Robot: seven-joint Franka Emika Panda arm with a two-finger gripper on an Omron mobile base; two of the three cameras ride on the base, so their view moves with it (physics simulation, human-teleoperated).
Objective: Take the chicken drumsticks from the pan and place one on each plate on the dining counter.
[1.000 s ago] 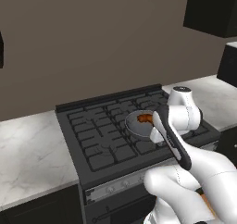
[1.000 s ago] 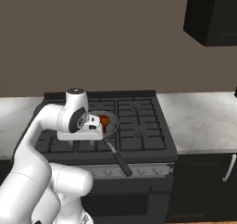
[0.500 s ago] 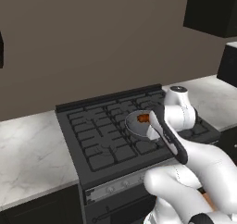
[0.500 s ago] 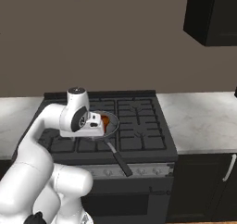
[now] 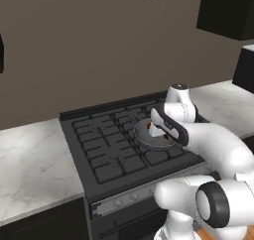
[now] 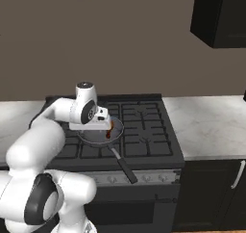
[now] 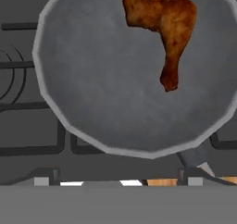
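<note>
Gripper (image 6: 106, 127) jaws wide open, nothing held, hanging just above the pan (image 7: 92, 102) and looking straight down into it. Relative to the pan: jaws sit over the side by the handle (image 6: 122, 163); the drumstick (image 7: 163, 21) lies across the bowl toward the rim opposite the handle, so it's offset from the jaws, not under them. One reddish-brown drumstick visible in the hand view, where the pan's far edge is cut off. Its long axis runs roughly from the far rim back toward the handle: fat end at the far rim, thin bone end pointing toward pan centre. My read: shift across the pan away from the handle, then close across the narrow shank. Pan sits on the stove (image 5: 104, 150) grates.
</note>
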